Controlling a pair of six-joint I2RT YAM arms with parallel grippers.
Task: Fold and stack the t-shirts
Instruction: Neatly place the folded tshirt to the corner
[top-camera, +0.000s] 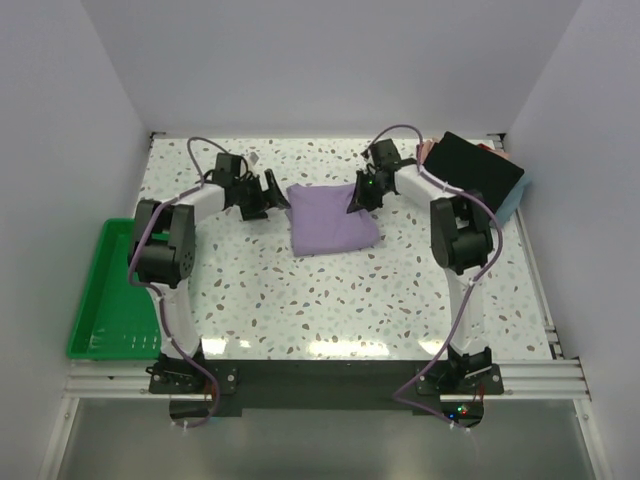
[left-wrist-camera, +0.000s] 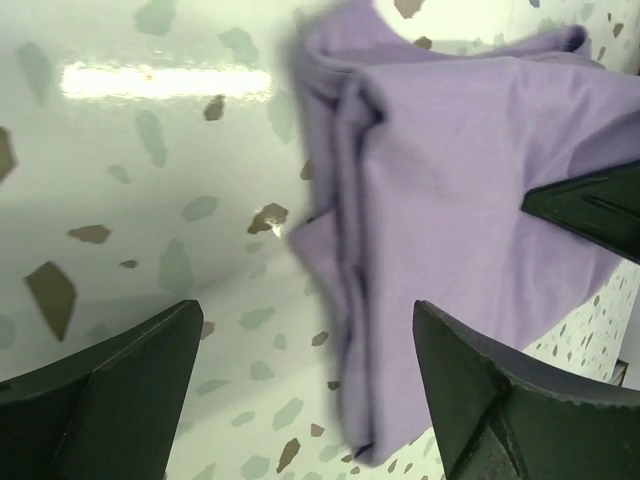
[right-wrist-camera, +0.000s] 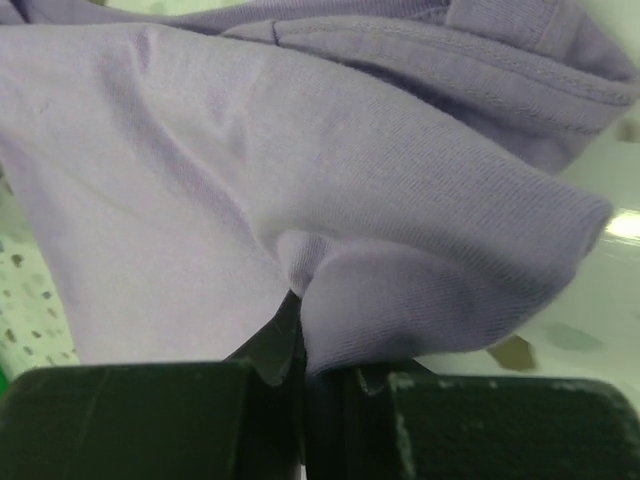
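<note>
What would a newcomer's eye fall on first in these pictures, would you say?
The folded lavender-purple cloth t-shirt lies in the middle of the speckled table, and the right gripper is shut on its far right corner. The left gripper hangs open just off the shirt's left edge. A bright green plastic tray sits at the left.

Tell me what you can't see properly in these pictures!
- Pile at the far right, top view: the black shirt covers what lies beneath, so only a pink edge and a blue edge show.
- Right gripper, right wrist view: its tips are buried in the purple shirt.
- Purple shirt, left wrist view: blurred, and cut off by the picture's edge.
</note>
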